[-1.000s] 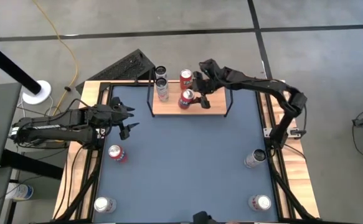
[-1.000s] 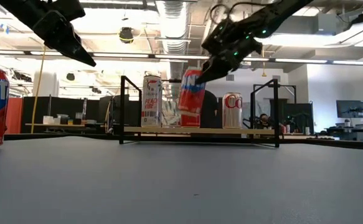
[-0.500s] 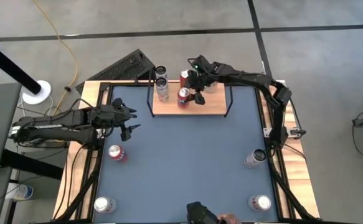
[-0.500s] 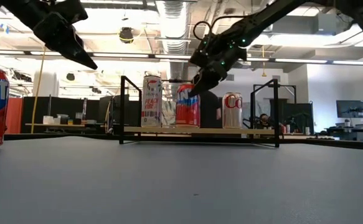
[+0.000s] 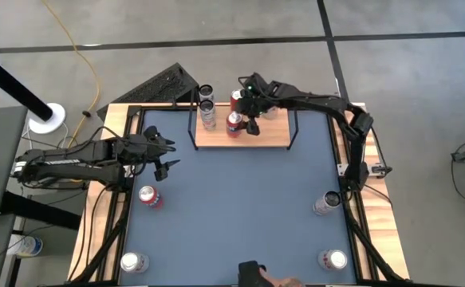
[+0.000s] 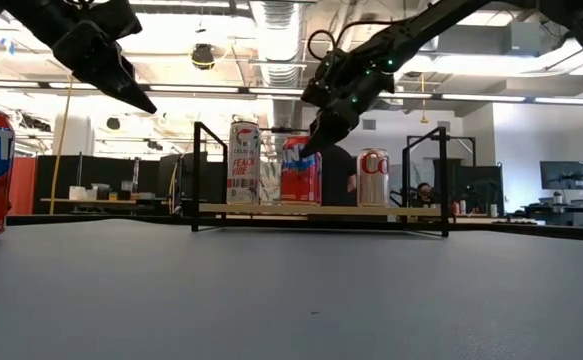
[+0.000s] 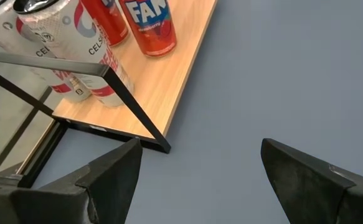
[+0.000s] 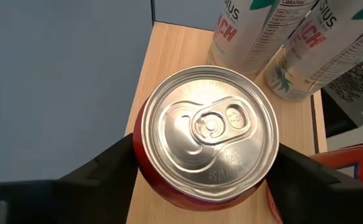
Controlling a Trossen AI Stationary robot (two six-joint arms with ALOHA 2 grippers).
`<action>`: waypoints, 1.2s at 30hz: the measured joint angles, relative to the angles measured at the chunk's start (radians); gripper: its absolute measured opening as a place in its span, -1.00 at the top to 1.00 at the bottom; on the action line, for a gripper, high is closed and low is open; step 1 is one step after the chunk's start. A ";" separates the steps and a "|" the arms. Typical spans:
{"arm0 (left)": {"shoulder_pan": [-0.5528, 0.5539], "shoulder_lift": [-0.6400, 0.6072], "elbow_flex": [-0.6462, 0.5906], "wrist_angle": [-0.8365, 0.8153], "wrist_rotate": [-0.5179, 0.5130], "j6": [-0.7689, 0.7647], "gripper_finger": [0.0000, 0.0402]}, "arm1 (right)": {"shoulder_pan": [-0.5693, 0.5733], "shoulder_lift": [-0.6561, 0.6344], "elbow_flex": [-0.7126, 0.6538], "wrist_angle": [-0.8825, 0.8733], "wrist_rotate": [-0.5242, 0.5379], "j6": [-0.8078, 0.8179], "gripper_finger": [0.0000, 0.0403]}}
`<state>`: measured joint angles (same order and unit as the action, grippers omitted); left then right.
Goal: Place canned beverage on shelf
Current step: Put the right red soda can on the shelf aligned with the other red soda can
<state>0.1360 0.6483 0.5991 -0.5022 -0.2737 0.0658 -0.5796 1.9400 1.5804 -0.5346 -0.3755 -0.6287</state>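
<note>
High view shows the right gripper [image 5: 247,116] poised over the shelf [image 5: 273,136], a small rectangular light-wood board on a thin black wire frame at the far edge of the blue-grey table [image 5: 240,207]. Beneath it, an orange-red soda can [image 6: 301,171] stands upright on the board, long axis vertical, its silver lid and pull tab facing straight up in the right wrist view. The dark fingers [image 8: 100,168] flank the can's top on either side; whether they touch the metal cannot be told, though the jaws stand wide. Two tall white cans [image 5: 206,106] stand just beside the orange-red one toward the left end of the shelf, and a second orange-red can [image 6: 373,178] stands upright farther back.

At the table's left side, the left gripper [image 5: 165,153] hangs above the surface with its fingers spread apart and nothing between them. Another orange-red can [image 5: 148,195] stands on the table near it. Three silver-topped cans stand along the near and right edges, all cylindrical, smooth and glossy.
</note>
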 joint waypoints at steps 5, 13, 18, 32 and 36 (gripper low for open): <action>0.000 0.000 0.000 0.000 0.000 0.000 -0.59 | 0.019 0.005 -0.005 -0.021 0.089 0.000 -0.73; 0.000 0.000 0.000 0.000 -0.001 0.000 -0.59 | 0.026 0.004 0.066 -0.115 0.106 0.003 -0.86; 0.000 0.000 0.000 0.000 -0.001 0.000 -0.59 | 0.041 0.003 0.157 -0.238 0.112 0.030 -0.85; 0.000 0.000 0.000 0.000 0.000 -0.001 -0.59 | 0.124 0.003 0.333 -0.258 0.142 0.140 -0.85; 0.000 0.000 0.000 0.000 0.000 -0.001 -0.59 | 0.175 0.003 0.332 -0.239 0.159 0.132 -0.78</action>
<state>0.1363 0.6483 0.5992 -0.5026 -0.2733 0.0650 -0.4049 1.9427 1.9129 -0.7739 -0.2166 -0.4970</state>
